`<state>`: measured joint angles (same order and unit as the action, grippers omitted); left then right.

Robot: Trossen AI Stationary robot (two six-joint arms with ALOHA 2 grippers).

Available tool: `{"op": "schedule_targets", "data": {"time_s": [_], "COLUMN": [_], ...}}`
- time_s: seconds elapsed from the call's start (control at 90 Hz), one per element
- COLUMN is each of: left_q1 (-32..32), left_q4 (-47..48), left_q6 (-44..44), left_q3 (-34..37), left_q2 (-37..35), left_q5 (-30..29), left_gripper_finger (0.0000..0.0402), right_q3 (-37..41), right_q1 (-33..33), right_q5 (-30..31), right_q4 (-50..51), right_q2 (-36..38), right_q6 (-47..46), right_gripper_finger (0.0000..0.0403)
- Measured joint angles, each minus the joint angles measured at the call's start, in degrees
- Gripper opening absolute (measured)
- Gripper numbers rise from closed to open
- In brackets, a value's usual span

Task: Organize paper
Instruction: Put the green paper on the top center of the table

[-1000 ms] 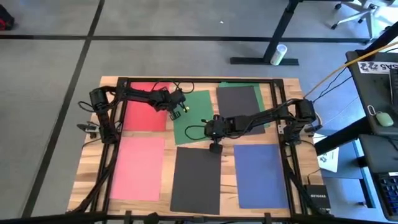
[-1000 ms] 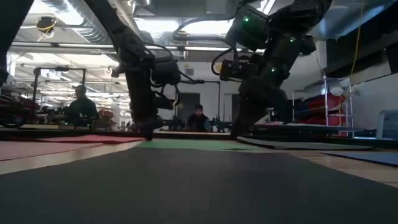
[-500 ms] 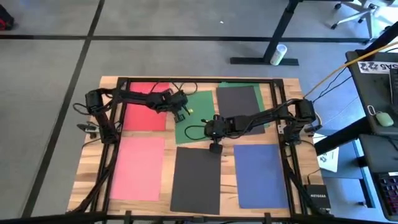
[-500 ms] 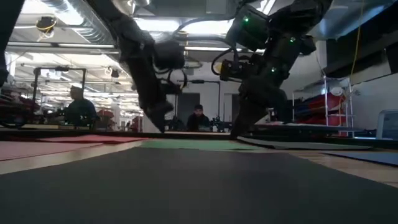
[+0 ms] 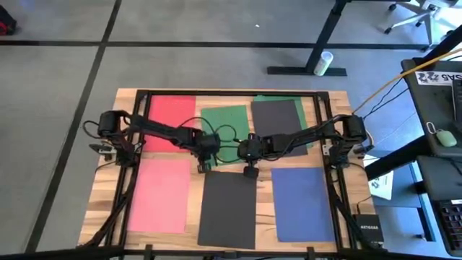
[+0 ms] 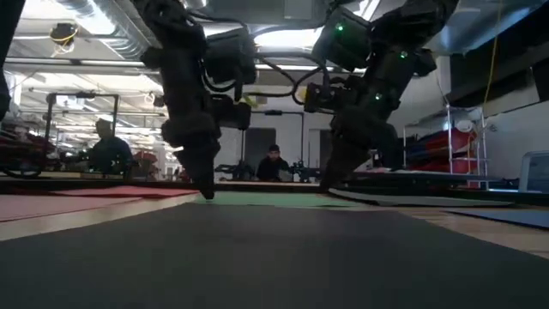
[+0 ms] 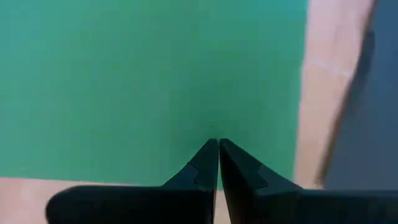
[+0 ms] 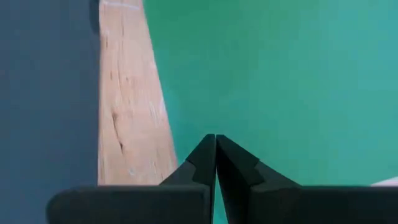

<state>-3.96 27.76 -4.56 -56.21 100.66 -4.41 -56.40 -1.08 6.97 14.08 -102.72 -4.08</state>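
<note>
Apparently both grippers closed, tips on green sheet (image 5: 224, 123)

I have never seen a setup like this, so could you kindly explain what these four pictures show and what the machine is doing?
It is a two-armed robot at a wooden table. One picture looks straight down, one looks level across the tabletop, and two come from cameras on the arms' wrists. Coloured paper lies flat on the table: a red sheet, a pink sheet, a green sheet, two dark grey sheets and a blue sheet. The left gripper and the right gripper both sit low at the green sheet's near edge. Each wrist picture shows its fingers closed together, tips on the green paper, holding nothing.
</note>
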Motion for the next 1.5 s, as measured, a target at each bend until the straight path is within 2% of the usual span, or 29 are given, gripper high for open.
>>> {"op": "schedule_targets", "data": {"time_s": [0.133, 0.578, 0.933, 1.144, 1.5], "left_q1": [-0.87, -2.68, -0.85, -0.73, -0.64], "left_q4": [0.06, 2.06, 3.21, 3.16, 3.54], "left_q6": [-0.27, 1.58, 1.55, 1.56, 1.85], "left_q3": [0.24, 0.28, 0.37, 0.39, 0.24], "left_q2": [0.77, 0.90, 0.96, 0.98, 1.05], "left_q5": [-2.37, -3.53, -3.92, -3.70, -4.07], "left_gripper_finger": [0.0000, 0.0000, 0.0000, 0.0000, 0.0000], "right_q3": [0.00, 0.00, 0.01, 2.01, 2.51], "right_q1": [0.00, 0.00, 0.79, 3.07, 2.51], "right_q5": [0.02, 0.14, 10.15, 9.34, 5.14], "right_q4": [0.08, 0.75, 2.83, 2.75, 2.64], "right_q2": [0.00, 0.00, -0.54, -1.64, -1.46], "right_q6": [-0.01, -0.02, 0.03, -0.64, -2.93], "right_gripper_finger": [0.0000, 0.0000, 0.0000, 0.0000, 0.0000]}}
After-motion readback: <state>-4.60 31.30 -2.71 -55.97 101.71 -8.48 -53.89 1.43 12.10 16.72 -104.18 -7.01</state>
